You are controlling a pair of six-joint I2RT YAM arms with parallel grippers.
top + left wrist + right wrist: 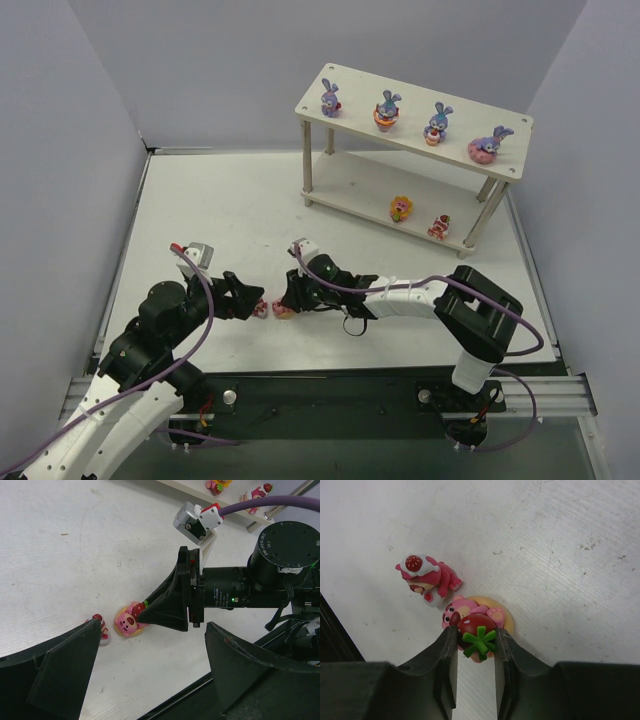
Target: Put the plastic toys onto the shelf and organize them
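Pinching a pink bear toy (470, 615) at its strawberry, the right gripper (476, 647) has both jaws pressed against the figurine, which sits on the table (200, 220) near 6 o'clock. A second pink toy (425, 577) lies just beside it, at 7 o'clock. The left gripper (248, 298) hangs spread wide near both. The shelf (358, 108), at 1 o'clock, carries four purple bunnies (387, 110) on top and two small toys (401, 208) below.
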